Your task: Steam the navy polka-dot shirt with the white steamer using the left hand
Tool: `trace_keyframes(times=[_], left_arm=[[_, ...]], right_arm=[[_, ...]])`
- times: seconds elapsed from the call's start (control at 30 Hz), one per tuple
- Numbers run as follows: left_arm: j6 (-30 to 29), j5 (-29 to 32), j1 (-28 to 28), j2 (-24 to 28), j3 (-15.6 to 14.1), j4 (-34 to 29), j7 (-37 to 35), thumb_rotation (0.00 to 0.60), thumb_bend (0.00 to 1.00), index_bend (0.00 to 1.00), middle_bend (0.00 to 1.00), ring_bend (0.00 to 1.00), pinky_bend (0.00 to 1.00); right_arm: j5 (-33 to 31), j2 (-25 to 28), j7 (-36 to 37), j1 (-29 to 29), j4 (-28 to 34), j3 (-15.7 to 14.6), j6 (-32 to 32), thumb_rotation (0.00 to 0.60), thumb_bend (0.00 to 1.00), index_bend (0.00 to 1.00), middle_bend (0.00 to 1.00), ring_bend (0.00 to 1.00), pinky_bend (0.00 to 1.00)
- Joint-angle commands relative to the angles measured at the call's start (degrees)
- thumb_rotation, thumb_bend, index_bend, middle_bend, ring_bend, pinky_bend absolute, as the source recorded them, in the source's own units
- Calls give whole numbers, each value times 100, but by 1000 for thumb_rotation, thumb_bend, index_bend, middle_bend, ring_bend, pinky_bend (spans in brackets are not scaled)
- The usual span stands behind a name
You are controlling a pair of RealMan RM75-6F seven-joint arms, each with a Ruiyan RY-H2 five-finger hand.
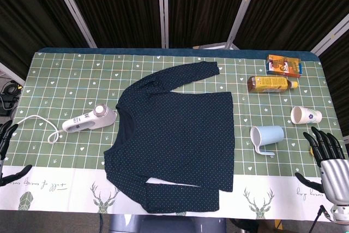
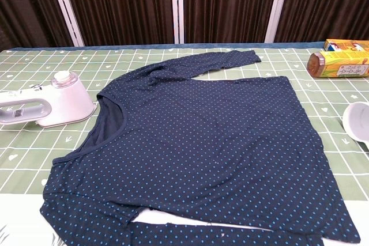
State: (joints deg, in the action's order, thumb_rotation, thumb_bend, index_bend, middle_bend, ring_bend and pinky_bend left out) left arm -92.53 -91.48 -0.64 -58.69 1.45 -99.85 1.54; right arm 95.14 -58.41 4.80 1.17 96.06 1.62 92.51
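Observation:
The navy polka-dot shirt (image 1: pixel 177 135) (image 2: pixel 202 154) lies spread flat in the middle of the table, neckline toward the left. Left of the neckline, the white steamer (image 1: pixel 89 119) (image 2: pixel 49 106) lies on its side, and its white cord (image 1: pixel 38 124) runs off to the left. My left hand (image 1: pixel 5 154) shows only at the frame's left edge, fingers apart and empty, well left of the steamer. At the lower right corner my right hand (image 1: pixel 327 159) is held with fingers spread, holding nothing. Neither hand appears in the chest view.
On the right stand a light blue mug (image 1: pixel 267 136) on its side, a white paper cup (image 1: pixel 305 115) on its side, a bottle of amber drink (image 1: pixel 271 84) (image 2: pixel 337 63) and an orange box (image 1: pixel 283 65). The table (image 1: pixel 65 75) has a green patterned cloth.

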Motion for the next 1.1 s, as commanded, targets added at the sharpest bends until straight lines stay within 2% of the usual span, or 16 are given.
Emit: trace_keyframes(times=[0.03, 0.27, 0.4, 0.5, 0.67, 0.77, 0.93, 1.1], left_arm=[[5, 5, -1, -2, 0, 5, -3, 600, 0, 0, 0, 0, 0], [143, 89, -70, -23, 28, 12, -21, 600, 0, 0, 0, 0, 0], [483, 295, -262, -109, 119, -2, 44, 600, 0, 0, 0, 0, 0], [984, 615, -611, -260, 332, -16, 150, 600, 0, 0, 0, 0, 8], [1927, 1477, -1265, -581, 781, 116, 402, 600, 0, 9, 0, 7, 58], [2496, 2297, -1708, -911, 1093, 317, 782, 600, 0, 41, 10, 62, 100], [2842, 3188, -2163, -1350, 1393, 604, 1236, 600, 0, 126, 83, 163, 207], [3025, 3872, -2515, -1686, 1488, 915, 1787, 600, 0, 224, 160, 254, 332]], right_arm=[[-1, 1, 0, 1, 3, -2, -5, 600, 0, 0, 0, 0, 0], [-22, 11, -39, -15, 29, -5, 0, 600, 0, 0, 0, 0, 0], [-10, 37, 21, -29, 47, -3, 40, 600, 0, 0, 0, 0, 0], [-3, 51, 54, -20, 42, -7, 23, 600, 0, 0, 0, 0, 0], [-41, 49, 65, 12, 29, -7, -60, 600, 0, 0, 0, 0, 0], [-91, 56, 62, 23, 31, 7, -95, 600, 0, 0, 0, 0, 0], [-128, 67, 85, 23, 33, 23, -96, 600, 0, 0, 0, 0, 0], [-156, 64, 104, 41, 17, 23, -149, 600, 0, 0, 0, 0, 0]])
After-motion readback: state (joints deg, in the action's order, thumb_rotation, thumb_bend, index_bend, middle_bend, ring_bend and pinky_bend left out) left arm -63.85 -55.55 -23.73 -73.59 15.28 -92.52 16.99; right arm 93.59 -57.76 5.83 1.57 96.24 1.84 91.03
